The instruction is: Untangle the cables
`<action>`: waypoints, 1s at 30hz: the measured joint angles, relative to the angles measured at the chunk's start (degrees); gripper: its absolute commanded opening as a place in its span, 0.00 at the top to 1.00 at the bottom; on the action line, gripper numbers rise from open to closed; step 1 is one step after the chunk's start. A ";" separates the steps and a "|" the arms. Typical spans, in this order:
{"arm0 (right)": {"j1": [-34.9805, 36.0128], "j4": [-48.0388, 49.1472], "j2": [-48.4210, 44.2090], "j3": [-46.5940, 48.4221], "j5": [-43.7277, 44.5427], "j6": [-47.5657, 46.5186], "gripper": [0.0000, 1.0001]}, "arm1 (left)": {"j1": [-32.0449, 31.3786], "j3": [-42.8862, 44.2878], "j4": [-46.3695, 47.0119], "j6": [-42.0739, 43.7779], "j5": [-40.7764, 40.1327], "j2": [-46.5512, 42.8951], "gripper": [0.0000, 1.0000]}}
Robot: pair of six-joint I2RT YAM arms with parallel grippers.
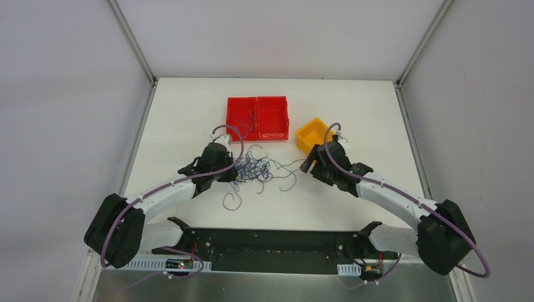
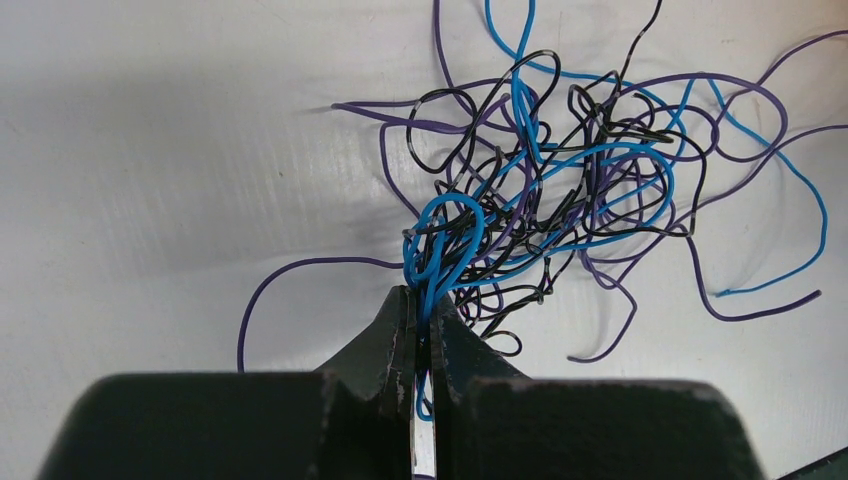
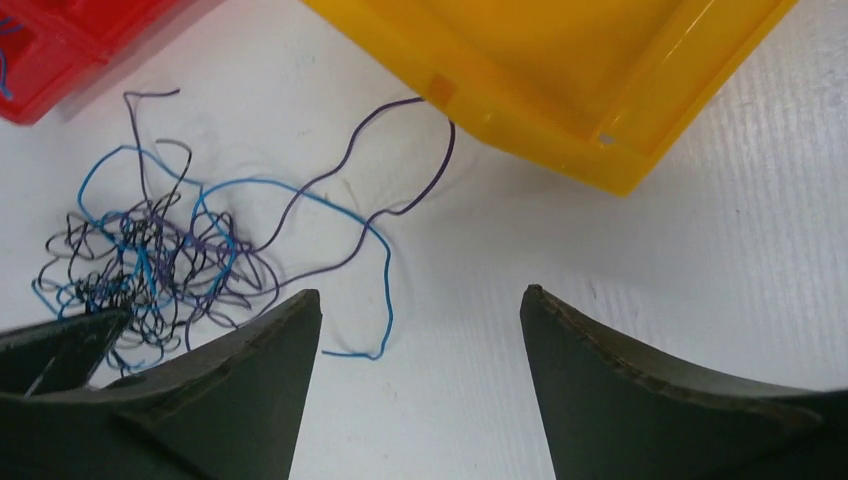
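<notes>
Lying in a curly heap on the white surface, the cables sit near the red bins, with the left tool pinched tight on a blue loop at the heap's edge and the right tool spread wide, holding nothing, near the yellow bin.

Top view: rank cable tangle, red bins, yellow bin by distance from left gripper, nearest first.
1. Cable tangle: centre, pinched in the fingers of the left gripper.
2. Red bins: just behind, far side.
3. Yellow bin: farthest, off to the right.
</notes>
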 measured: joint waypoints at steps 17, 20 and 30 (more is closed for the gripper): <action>5.44 15.80 21.68 2.60 19.69 16.79 0.62 | 0.00 -2.82 1.84 0.04 -0.02 -2.12 1.00; 5.86 18.36 22.69 2.38 20.85 18.10 0.96 | 0.00 -2.99 2.01 0.04 -0.02 -2.54 1.00; 6.99 18.67 14.01 0.15 25.31 16.72 1.00 | 0.00 -2.99 2.45 0.04 -0.74 -2.54 1.00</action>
